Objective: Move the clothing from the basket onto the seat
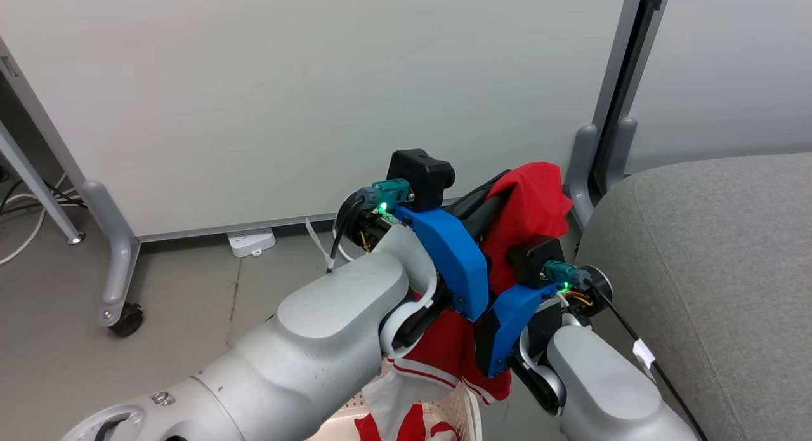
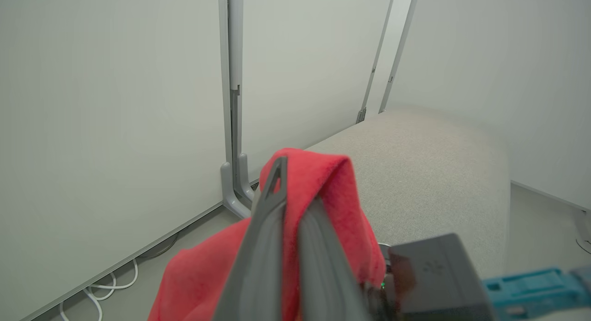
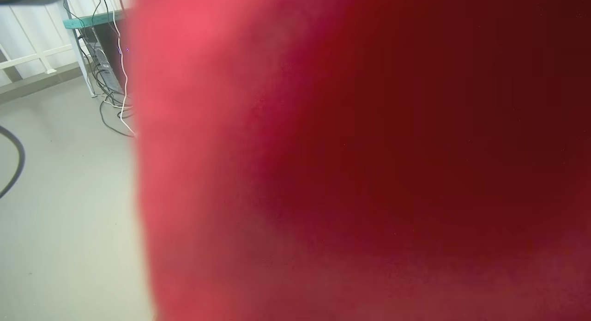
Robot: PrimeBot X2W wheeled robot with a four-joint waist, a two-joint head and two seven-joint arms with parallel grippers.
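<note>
Hanging between the two raised arms, one piece of the clothing (image 1: 533, 200) is up out of the basket (image 1: 461, 408), its red top bunched just left of the seat (image 1: 710, 269) and its striped lower part trailing down towards the basket's rim. The left gripper (image 2: 298, 187) is clamped on a fold of it, fingers (image 2: 272, 205) pressed together with red cloth between them. The right gripper (image 1: 533, 256) has its jaws together too; its fingers are buried in the fabric, and red cloth lies right against its wrist camera, so it appears to be pinching the same garment. The step in hand looks like a change of grip. To carry the garment across well, I judge both arms should travel right together, so the cloth is neither stretched nor dragged out of one grip. They should go high enough that the trailing end clears the basket and the seat's rounded front. Letting go is best saved until most of the cloth is over the flat of the cushion, well in from the edge, or it may slide to the floor (image 1: 190, 301). Counted: one garment lifted, more red-and-white fabric (image 1: 406, 422) in the basket whose number I cannot tell, one basket, one seat, two grippers.
</note>
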